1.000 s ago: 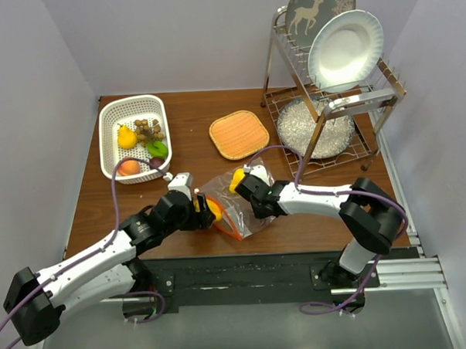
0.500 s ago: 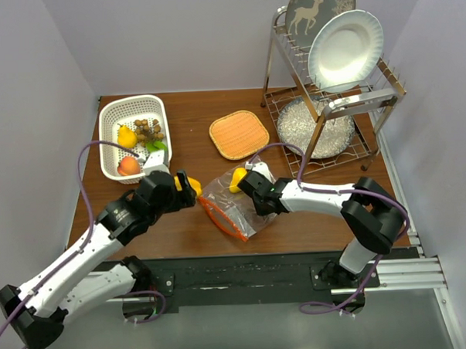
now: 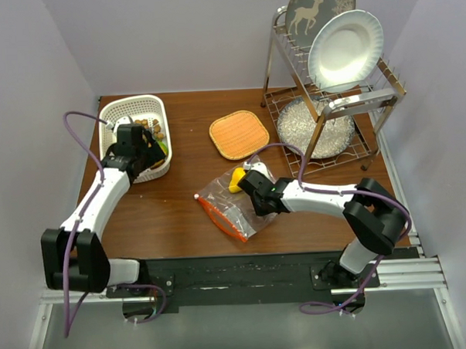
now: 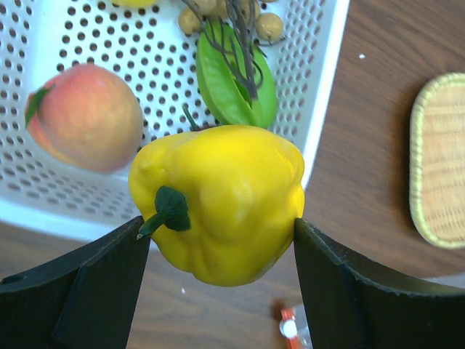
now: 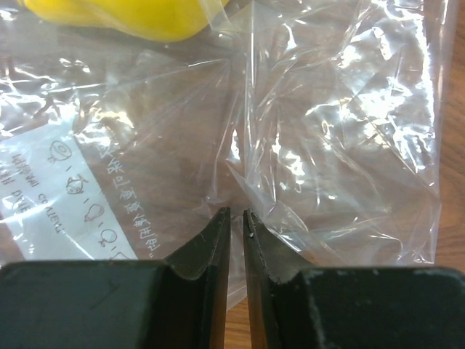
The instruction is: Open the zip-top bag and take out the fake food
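Reaching out to the far left corner, the left end effector (image 4: 220, 233) hangs over the near rim of the white basket (image 3: 111, 118); its two fingers are spread wide and clamped on either side of a yellow pepper (image 4: 218, 196), stem toward the left finger. Below it in the basket lie a peach (image 4: 83, 116), a green piece (image 4: 232, 87) and, at the far end, a brown cluster (image 4: 269, 25).

The bag (image 3: 227, 206) lies crumpled on the tabletop (image 3: 181, 215) near the middle, well apart from the basket; its orange-red strip (image 3: 219, 221) runs along the edge nearest the arms' bases. A yellow piece (image 3: 237, 179) shows through the plastic at the bag's far end. The right end effector (image 5: 236, 214) is down on the bag just beside that piece; its fingers are almost together, a thin fold of clear plastic pinched between the tips. The orange mat (image 3: 239, 134) sits beyond the bag, not touching it.
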You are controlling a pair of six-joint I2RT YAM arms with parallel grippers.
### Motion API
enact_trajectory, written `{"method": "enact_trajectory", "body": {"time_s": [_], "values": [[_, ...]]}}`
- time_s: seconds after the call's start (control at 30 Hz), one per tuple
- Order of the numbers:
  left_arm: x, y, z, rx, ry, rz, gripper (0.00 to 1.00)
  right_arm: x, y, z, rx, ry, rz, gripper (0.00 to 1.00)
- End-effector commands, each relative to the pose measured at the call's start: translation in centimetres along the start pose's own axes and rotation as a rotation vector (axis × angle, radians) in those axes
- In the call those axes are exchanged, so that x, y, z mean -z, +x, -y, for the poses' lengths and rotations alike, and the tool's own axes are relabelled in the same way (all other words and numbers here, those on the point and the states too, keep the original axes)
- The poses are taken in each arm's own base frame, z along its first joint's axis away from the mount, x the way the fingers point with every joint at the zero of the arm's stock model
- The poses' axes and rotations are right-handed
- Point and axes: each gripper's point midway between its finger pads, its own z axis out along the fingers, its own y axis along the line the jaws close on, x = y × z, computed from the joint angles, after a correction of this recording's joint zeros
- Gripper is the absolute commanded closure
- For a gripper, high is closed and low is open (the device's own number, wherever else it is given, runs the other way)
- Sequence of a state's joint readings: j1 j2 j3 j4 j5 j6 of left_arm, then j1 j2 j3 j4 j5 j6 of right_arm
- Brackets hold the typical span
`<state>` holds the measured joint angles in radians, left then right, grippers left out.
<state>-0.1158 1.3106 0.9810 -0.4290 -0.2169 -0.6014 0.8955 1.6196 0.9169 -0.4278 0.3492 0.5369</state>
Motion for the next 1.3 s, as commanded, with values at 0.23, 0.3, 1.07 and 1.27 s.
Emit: {"method": "enact_trajectory", "body": {"time_s": [0.23, 0.3, 1.07, 1.27], "values": [[-1.9, -5.7, -0.1, -0.029, 0.022, 0.108, 0.0, 2.7, -2.9, -1.0, -0.018, -0.088, 0.094, 0.56], [-1.2, -6.1, 0.0, -0.046, 0.031, 0.118, 0.0, 3.5, -3.4, -0.9, -0.021, -0.094, 0.109, 0.5], [7.0, 15.5, 4.3, -0.12, 0.393, -0.189, 0.55, 1.0, -16.7, -0.4, -0.171, -0.033, 0.27, 0.13], [8.4, 20.2, 6.7, -0.146, 0.476, -0.267, 0.57, -1.9, -17.5, 1.2, -0.222, 0.039, 0.247, 0.12]]}}
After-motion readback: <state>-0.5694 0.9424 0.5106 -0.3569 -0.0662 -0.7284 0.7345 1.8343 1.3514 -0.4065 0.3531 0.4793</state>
